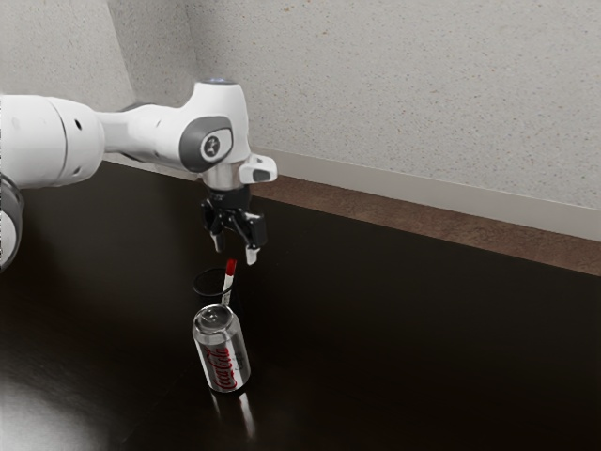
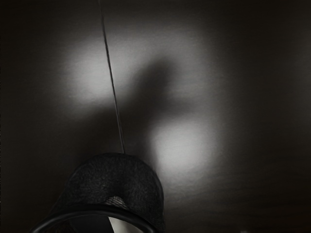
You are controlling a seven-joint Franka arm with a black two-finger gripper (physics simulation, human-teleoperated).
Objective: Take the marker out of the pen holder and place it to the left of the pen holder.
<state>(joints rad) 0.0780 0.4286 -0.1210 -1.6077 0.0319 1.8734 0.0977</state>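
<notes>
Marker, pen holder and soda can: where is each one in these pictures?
Marker (image 1: 231,267): exterior view, on its red upper end.
Pen holder (image 2: 116,177): wrist view, on its dark outer wall.
Soda can (image 1: 223,359): exterior view, on its printed side.

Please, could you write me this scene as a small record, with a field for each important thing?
container: black mesh pen holder, standing on the dark table
target: marker, in the pen holder, red end up
claw: claw open, fingers apart, just above the marker
nearby: silver Coca-Cola can, upright, on the exterior camera's side of the pen holder
task_state: marker not yet out
</notes>
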